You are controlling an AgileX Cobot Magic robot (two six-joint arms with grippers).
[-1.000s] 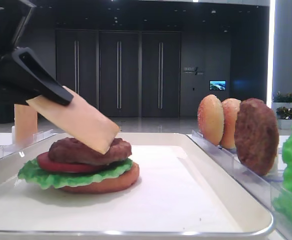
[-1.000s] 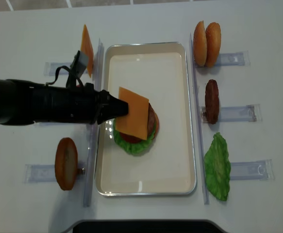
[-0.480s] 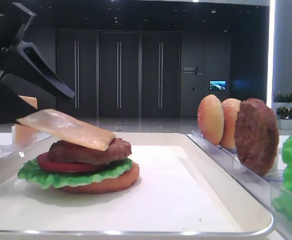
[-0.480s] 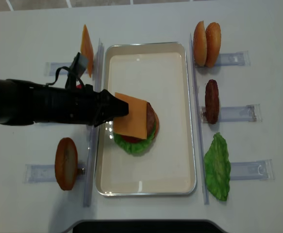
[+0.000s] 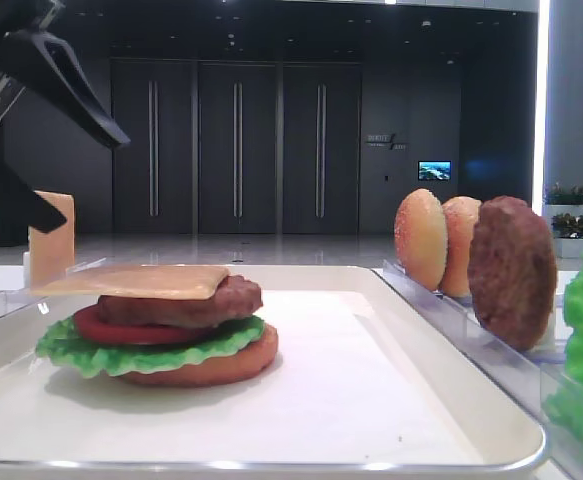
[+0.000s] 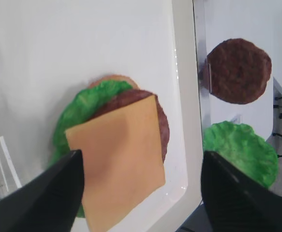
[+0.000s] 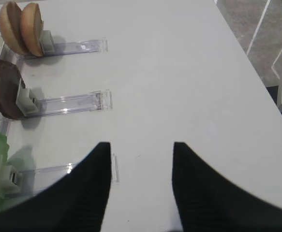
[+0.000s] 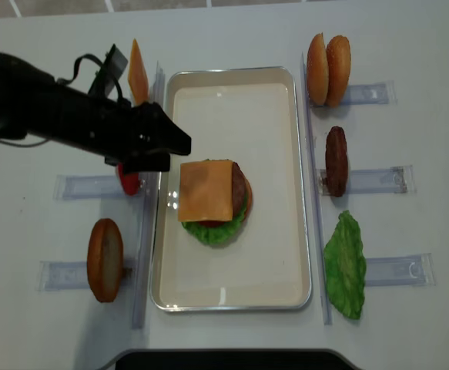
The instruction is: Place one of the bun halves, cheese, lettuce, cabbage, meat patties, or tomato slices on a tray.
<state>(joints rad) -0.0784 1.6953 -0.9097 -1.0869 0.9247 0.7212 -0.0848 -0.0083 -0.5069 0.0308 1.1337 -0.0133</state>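
- The large cream-white rectangular tray [image 8: 232, 293] with its raised rim sits in the middle of the white surface [image 8: 409, 38], and one stack is built on it, a little left of centre: a flat tan bun half [image 5: 233, 366] at the bottom, then ruffled green lettuce [image 5: 91, 352], a red tomato slice [image 5: 101, 328] and a rough dark brown meat patty [image 5: 233, 296].
- The thin pale yellow-orange square cheese slice [image 8: 206, 190] now lies flat on top of that patty, overhanging it toward the left; a second ago it hung tilted from the left tool above the stack, and half a second ago it was dropping level.
- The left tool [image 8: 170, 146] has let go and moved back a little to just beside the stack's left edge; its two black jaws stand wide apart with nothing between them, as the left wrist view also shows.
- The right tool [image 7: 141, 183] hovers over bare surface at the right, jaws apart and empty, near the clear plastic racks [image 7: 73, 101].
- Judged from this, the cheese placement looks done: the slice is on the tray's stack and free of the tool.
- Left unused on the racks: a second cheese slice [image 8: 137, 71] standing at the far left, a bun half [image 8: 105, 259] at the near left, two seeded bun halves [image 8: 328, 68], a patty [image 8: 336, 160] and a lettuce leaf [image 8: 345, 264] on the right.
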